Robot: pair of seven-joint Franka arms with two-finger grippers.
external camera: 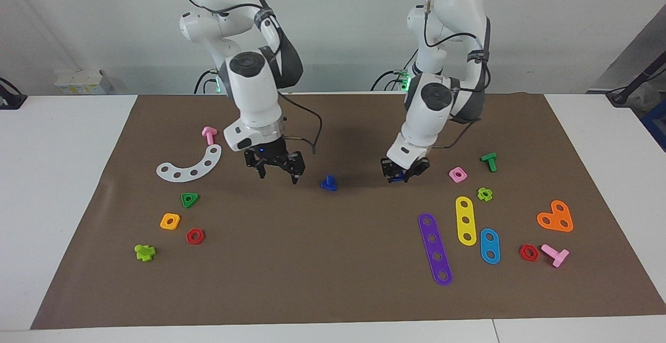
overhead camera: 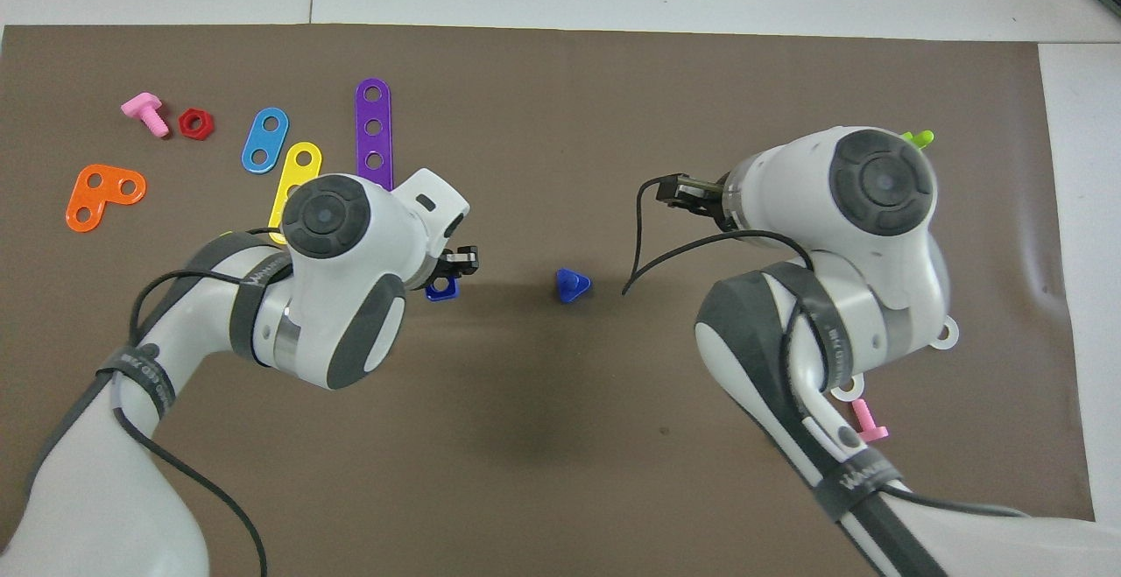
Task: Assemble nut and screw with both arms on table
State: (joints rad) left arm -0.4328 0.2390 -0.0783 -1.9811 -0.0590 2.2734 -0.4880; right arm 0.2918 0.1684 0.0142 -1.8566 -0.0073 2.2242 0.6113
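The blue screw point(external camera: 328, 182) point(overhead camera: 572, 284) stands free on the brown mat point(external camera: 333, 259) of the table, near the mat's middle, with nothing touching it. My right gripper point(external camera: 277, 172) hangs open and empty well above the mat, beside the screw toward the right arm's end. My left gripper point(external camera: 404, 175) point(overhead camera: 453, 263) is shut on the blue nut point(external camera: 398, 178) point(overhead camera: 440, 290) and holds it low over the mat, beside the screw toward the left arm's end. In the overhead view the right gripper's fingers stick out from under its wrist.
A pink square nut point(external camera: 457, 174), green bolt point(external camera: 489, 161), and yellow point(external camera: 466, 220), purple point(external camera: 435, 249) and blue strips point(external camera: 489, 245) lie toward the left arm's end. A white curved plate point(external camera: 190, 165), green triangular nut point(external camera: 190, 199) and orange square nut point(external camera: 170, 221) lie toward the right arm's end.
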